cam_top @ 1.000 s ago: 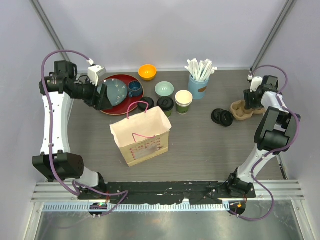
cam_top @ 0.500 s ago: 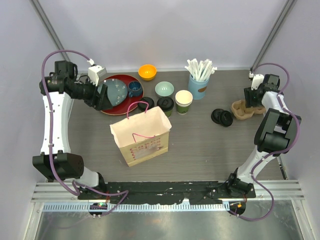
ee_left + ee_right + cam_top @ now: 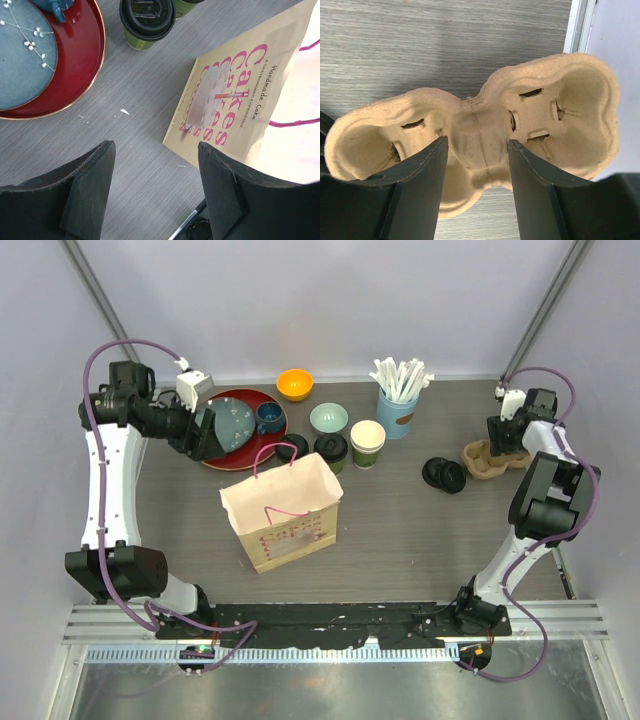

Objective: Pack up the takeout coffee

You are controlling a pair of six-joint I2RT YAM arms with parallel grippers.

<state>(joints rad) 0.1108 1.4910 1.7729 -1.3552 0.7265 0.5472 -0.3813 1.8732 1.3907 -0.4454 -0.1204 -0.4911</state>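
Two green paper coffee cups with black lids [image 3: 331, 450] [image 3: 292, 448] stand behind the paper bag [image 3: 285, 508]. One of the lidded cups [image 3: 146, 20] shows at the top of the left wrist view. A third cup [image 3: 367, 443], lidless and cream inside, stands to their right. My left gripper [image 3: 207, 432] [image 3: 155, 147] hangs open over bare table between the red plate [image 3: 85, 65] and the bag [image 3: 240, 95]. My right gripper [image 3: 503, 440] [image 3: 477, 141] is open at the far right. Its jaws straddle the narrow middle of a cardboard cup carrier [image 3: 475, 125] [image 3: 487, 462].
A stack of loose black lids [image 3: 443, 475] lies left of the carrier. At the back are an orange bowl [image 3: 294, 384], a pale green bowl [image 3: 329, 419], a light-blue cup of white sticks [image 3: 398, 410] and a dark blue mug [image 3: 268, 418] on the red plate. The table edge [image 3: 577, 25] runs just beside the carrier.
The right wrist has shifted slightly toward the far edge over the carrier, and its jaws stand a little wider. The left arm has not moved.
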